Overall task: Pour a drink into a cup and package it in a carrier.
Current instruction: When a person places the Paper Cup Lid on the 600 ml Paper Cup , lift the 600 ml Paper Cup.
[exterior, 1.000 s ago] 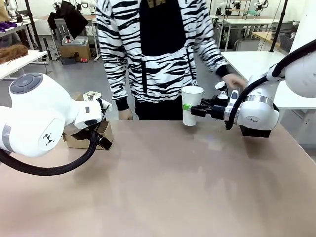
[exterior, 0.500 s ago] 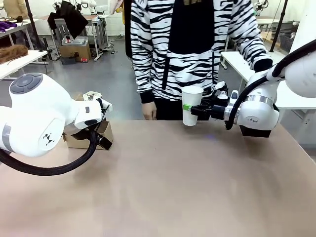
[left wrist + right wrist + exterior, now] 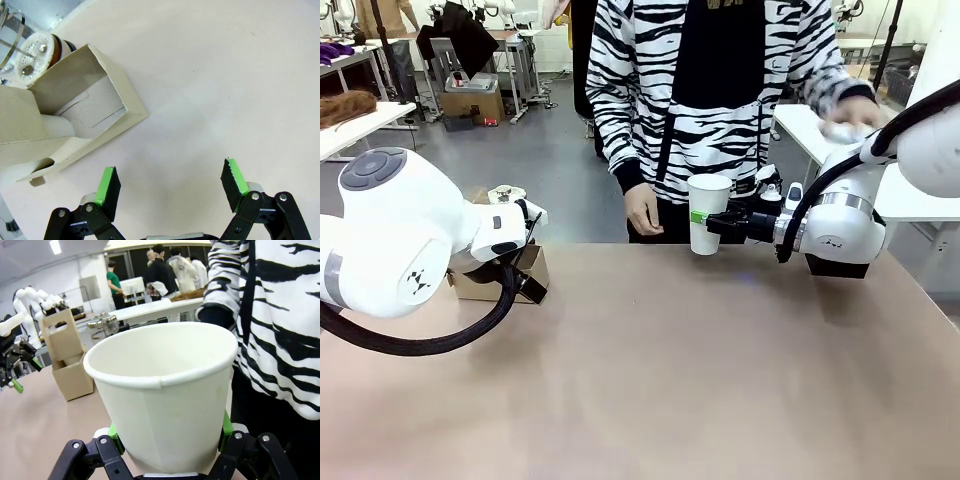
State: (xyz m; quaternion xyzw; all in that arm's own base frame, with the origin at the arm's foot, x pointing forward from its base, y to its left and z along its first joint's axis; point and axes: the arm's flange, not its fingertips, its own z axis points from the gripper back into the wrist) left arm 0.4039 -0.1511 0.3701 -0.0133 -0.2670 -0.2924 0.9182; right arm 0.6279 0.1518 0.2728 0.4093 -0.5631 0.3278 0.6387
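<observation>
Cup (image 3: 710, 195) clamped upright in right gripper (image 3: 705, 222), left gripper (image 3: 170, 182) wide apart, empty, near carrier (image 3: 75, 82)

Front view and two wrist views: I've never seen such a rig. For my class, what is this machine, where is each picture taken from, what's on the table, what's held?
Two white robot arms share a table with a person. The front view looks across it from between the arms; each wrist view looks along one arm's own fingers. The right end effector is shut on an upright white paper cup. The left end effector hangs open over the table, near a brown cardboard carrier with a glass jug beside it.
</observation>
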